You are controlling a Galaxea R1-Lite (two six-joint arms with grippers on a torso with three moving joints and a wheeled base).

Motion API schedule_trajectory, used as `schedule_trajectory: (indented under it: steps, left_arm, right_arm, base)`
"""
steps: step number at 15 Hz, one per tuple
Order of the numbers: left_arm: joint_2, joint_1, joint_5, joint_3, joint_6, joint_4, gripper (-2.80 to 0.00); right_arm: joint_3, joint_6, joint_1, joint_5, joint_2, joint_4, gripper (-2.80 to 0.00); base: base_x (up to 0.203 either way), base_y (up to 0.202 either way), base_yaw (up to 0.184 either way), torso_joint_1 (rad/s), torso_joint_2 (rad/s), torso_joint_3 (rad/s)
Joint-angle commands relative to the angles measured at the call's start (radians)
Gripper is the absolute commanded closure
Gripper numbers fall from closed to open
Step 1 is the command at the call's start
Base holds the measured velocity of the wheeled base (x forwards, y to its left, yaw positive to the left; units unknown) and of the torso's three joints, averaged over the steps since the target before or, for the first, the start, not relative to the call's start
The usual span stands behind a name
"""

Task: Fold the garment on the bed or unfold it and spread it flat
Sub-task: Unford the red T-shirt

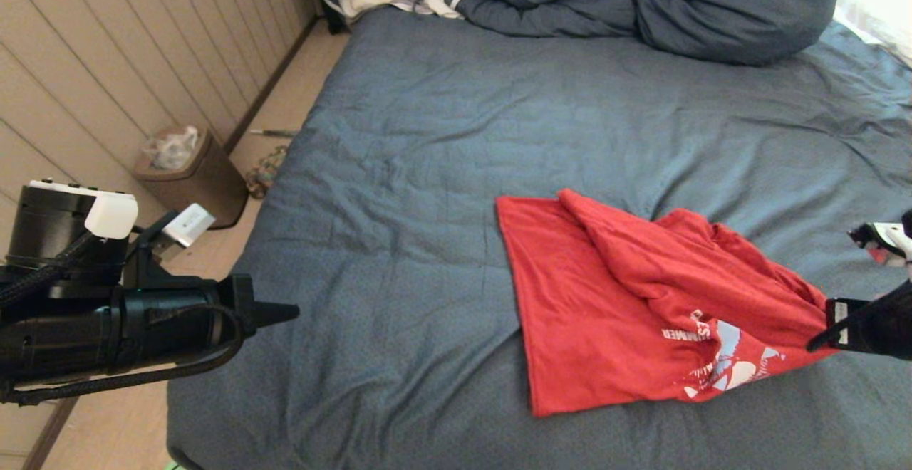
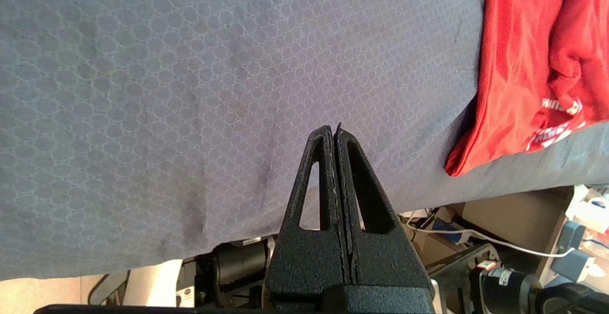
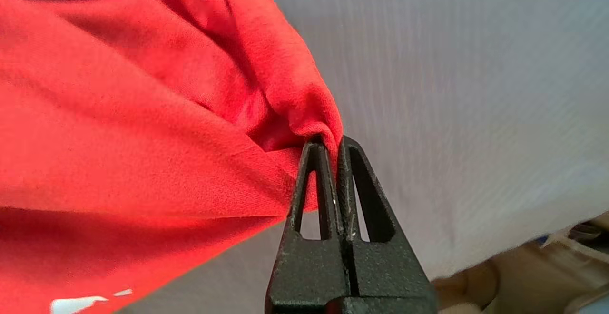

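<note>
Hanging out over the near-left edge of the bed [image 1: 427,114], the left gripper [image 1: 285,311] is clenched on nothing, its fingers pressed flat together with only blue sheet beyond the tips; the garment [image 1: 613,313] lies well apart from it, off toward the robot's right; behind this gripper, on the floor by the panelled wall, stands a small brown bin [image 1: 192,174]; far ahead of it a bunched dark duvet [image 1: 641,0] is heaped along the far end of the bed.

The red shirt rests on the sheet half crumpled; its plain part lies flat on the side away from the right gripper [image 1: 819,342], while a rumpled fold runs across the top and tapers into that gripper; the right gripper, at the shirt's far-right point, is grasping a pinch of red cloth, the fabric gathered and puckered between the closed tips.

To do this step well, I judge the right arm should draw the pinched corner outward and low, slowly, so the fold slides open rather than dragging the whole shirt; the idle left gripper could pin or take the opposite edge to give tension; the grip looks thin, so a jerk might pull the cloth free.

Writing: white letters beside the gripper read roughly "MMER", partly folded under; a white and light-blue graphic sits below them, unreadable.
</note>
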Motion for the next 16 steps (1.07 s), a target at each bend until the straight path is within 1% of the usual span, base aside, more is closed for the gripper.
schedule_trajectory:
  steps: [1, 2, 4, 6, 7, 10, 11, 12, 14, 16]
  left_arm:
    - [0.004, -0.001, -0.001, 0.000, -0.003, -0.001, 0.00]
    - [0.005, 0.000, -0.001, 0.000, -0.003, -0.001, 0.00]
    - [0.005, -0.002, -0.002, 0.000, -0.003, -0.001, 0.00]
    - [0.007, -0.006, -0.002, 0.000, -0.005, -0.001, 0.00]
    - [0.007, -0.009, -0.002, -0.002, -0.005, -0.001, 0.00]
    - [0.007, -0.021, -0.002, -0.022, -0.009, -0.001, 0.00]
    - [0.009, -0.035, -0.002, -0.039, -0.015, 0.000, 0.00]
    - [0.013, -0.058, -0.002, -0.053, -0.022, 0.002, 0.00]
    - [0.034, -0.102, 0.006, -0.075, -0.024, 0.009, 0.00]
    - [0.068, -0.147, 0.015, -0.113, -0.023, 0.026, 0.00]
  right_arm:
    - [0.084, 0.001, -0.007, 0.008, -0.017, -0.050, 0.00]
    - [0.106, 0.001, -0.005, 0.009, -0.019, -0.079, -2.80]
    - [0.109, -0.001, -0.004, 0.016, -0.039, -0.103, -2.80]
    - [0.092, -0.002, -0.005, 0.053, -0.079, -0.100, -2.80]
    - [0.069, -0.002, -0.005, 0.069, -0.101, -0.095, -2.80]
    - [-0.008, -0.001, 0.001, 0.082, -0.160, -0.080, -2.80]
    - [-0.047, 0.000, 0.005, 0.086, -0.173, -0.052, 0.00]
    - [-0.096, 0.002, 0.015, 0.097, -0.187, -0.007, 0.00]
    - [-0.192, 0.011, 0.035, 0.145, -0.203, 0.114, 0.00]
    - [-0.284, 0.061, 0.045, 0.233, -0.206, 0.219, 0.00]
  base:
    - [0.000, 0.000, 0.000, 0.000, 0.00, 0.000]
    - [0.000, 0.000, 0.000, 0.000, 0.00, 0.000]
    - [0.000, 0.000, 0.000, 0.000, 0.00, 0.000]
    - [0.000, 0.000, 0.000, 0.000, 0.00, 0.000]
    - [0.000, 0.000, 0.000, 0.000, 0.00, 0.000]
    - [0.000, 0.000, 0.000, 0.000, 0.00, 0.000]
    - [0.000, 0.000, 0.000, 0.000, 0.00, 0.000]
    - [0.000, 0.000, 0.000, 0.000, 0.00, 0.000]
    - [0.000, 0.000, 0.000, 0.000, 0.00, 0.000]
    - [0.000, 0.000, 0.000, 0.000, 0.00, 0.000]
